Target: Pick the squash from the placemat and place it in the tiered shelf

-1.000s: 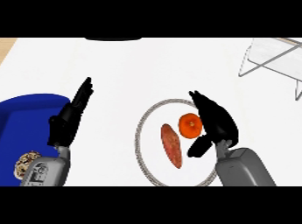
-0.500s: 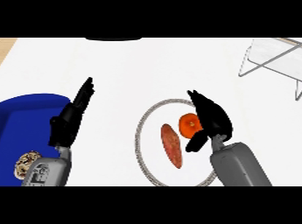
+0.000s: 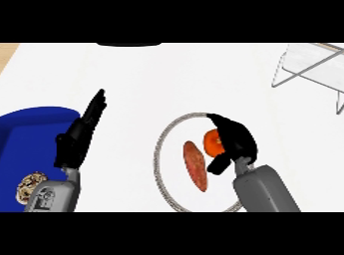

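A round orange squash lies on a round white placemat with a grey rim, beside a long red-brown vegetable. My right hand is over the squash's right side and hides part of it. Its fingers are straight and point up-left, its thumb sticks out below the squash, and it is open. The wire tiered shelf stands at the far right, well away from the hand. My left hand rests open at the left, fingers up.
A blue tray-like mat lies at the left edge under my left forearm, with a small brown patterned item on it. Bare white counter stretches between the placemat and the shelf. A dark object sits at the far edge.
My right hand has slid left and a little nearer, now covering the right part of the orange squash. The left hand has not moved.
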Controlling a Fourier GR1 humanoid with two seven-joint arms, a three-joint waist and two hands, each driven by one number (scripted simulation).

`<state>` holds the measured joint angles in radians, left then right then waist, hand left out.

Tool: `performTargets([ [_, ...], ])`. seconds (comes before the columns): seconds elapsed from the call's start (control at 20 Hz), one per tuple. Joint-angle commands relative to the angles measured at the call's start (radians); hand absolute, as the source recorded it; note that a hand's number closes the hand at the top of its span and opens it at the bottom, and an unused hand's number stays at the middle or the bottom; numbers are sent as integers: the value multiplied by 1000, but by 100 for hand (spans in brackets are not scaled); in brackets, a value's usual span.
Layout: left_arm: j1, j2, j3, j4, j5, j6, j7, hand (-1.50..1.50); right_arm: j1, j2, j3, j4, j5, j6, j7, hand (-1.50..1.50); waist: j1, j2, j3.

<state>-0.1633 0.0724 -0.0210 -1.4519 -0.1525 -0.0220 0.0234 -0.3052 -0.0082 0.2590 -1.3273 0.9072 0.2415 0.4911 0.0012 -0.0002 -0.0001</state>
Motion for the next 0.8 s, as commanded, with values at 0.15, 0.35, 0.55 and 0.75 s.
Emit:
performTargets([
  [0.15,-65,40,53,79,18,-38,-29,0,-7,-31,36,64,54,8,-87,150,-1,1,0],
  [0.35,-30,4,19,1,17,-29,18,0,-27,-46,13,83,80,-41,-154,150,1,1,0],
  [0.55,-49,-3,10,24,-11,-4,10,0,-144,7,-131,137,80,-84,121,150,7,5,0],
  [0.75,-24,-35,-35,-3,-27,0,10,0,-263,8,-183,212,62,-233,429,150,36,8,0],
])
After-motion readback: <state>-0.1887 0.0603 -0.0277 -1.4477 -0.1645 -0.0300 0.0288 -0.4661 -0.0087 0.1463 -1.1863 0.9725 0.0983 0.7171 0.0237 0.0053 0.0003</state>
